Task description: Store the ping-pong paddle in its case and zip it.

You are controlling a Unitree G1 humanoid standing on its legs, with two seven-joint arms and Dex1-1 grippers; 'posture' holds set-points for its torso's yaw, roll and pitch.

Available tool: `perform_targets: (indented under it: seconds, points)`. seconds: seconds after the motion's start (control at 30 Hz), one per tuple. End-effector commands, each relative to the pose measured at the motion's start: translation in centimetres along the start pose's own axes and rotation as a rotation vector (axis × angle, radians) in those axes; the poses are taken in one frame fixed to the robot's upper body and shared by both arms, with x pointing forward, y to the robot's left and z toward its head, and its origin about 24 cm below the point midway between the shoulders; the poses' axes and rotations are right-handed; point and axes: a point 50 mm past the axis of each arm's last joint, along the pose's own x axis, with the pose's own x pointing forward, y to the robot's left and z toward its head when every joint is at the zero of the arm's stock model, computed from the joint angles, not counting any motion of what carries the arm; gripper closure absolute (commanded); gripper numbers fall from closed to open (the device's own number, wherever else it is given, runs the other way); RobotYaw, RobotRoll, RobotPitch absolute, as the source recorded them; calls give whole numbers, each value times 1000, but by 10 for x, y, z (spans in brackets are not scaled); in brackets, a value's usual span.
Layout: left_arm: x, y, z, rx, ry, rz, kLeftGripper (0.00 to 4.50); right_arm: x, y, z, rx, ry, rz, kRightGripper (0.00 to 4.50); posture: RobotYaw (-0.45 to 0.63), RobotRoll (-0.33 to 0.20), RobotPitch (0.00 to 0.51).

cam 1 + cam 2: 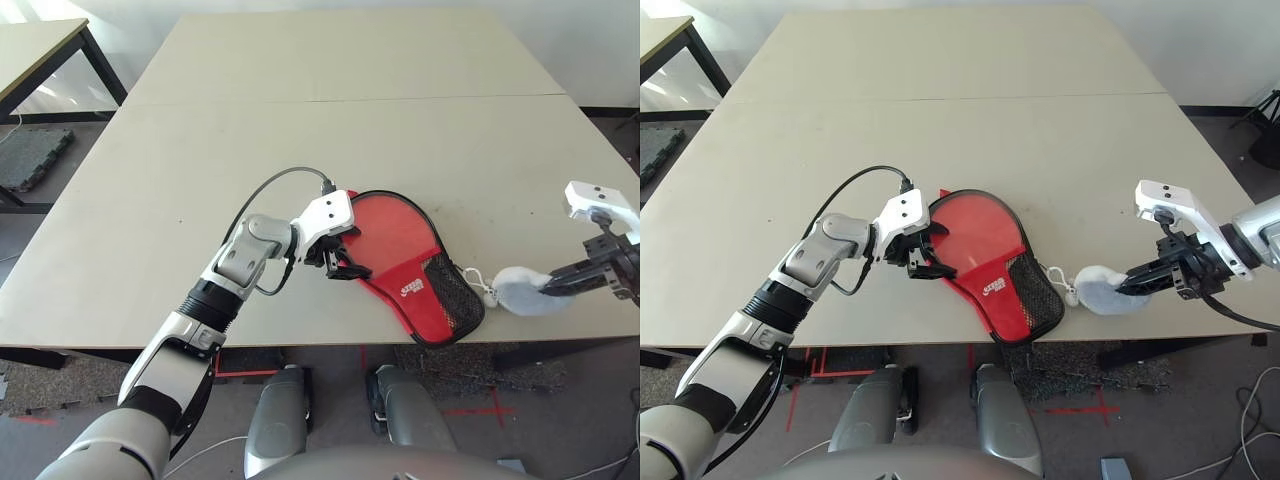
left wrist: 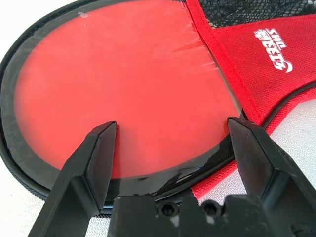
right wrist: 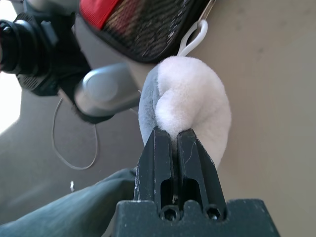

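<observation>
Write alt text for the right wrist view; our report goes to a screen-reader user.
The right gripper, fingers shut, pinches a fluffy pale grey pouch at the table edge. A white cord loop joins the pouch to the mesh end of the red case behind it.
</observation>
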Motion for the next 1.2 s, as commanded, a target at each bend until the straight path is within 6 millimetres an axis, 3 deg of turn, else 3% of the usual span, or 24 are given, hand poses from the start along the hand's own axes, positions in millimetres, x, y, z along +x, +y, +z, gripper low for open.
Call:
perform_targets:
  seconds: [0.03, 0.13, 0.5, 0.6, 0.8, 1.07, 1.2]
  points:
    - [0, -5, -21, -60, 78, -8, 0, -2, 0, -5, 18, 7, 3, 4485, 23, 0, 142]
    - [-3, -4, -19, -58, 75, -5, 0, -6, -3, -2, 14, -33, -25, 3783, 26, 0, 142]
    - [-29, -3, -12, -106, 20, -9, 0, -37, -16, 6, 113, -294, -92, 24, 44, 0, 140]
    - [-39, 1, -8, -138, -7, 18, 0, -42, -27, 11, 127, -404, -154, 24, 44, 0, 140]
    - [-69, 12, -10, -201, -62, 171, 0, -42, -61, 18, 140, -619, -445, 24, 60, 0, 135]
    - [-111, 39, -19, -283, -345, 732, 0, -30, -91, 21, 185, -806, -843, 24, 65, 0, 129]
    - [-134, 48, -33, -310, -378, 1045, 0, -23, -100, 18, 242, -883, -989, 24, 68, 0, 127]
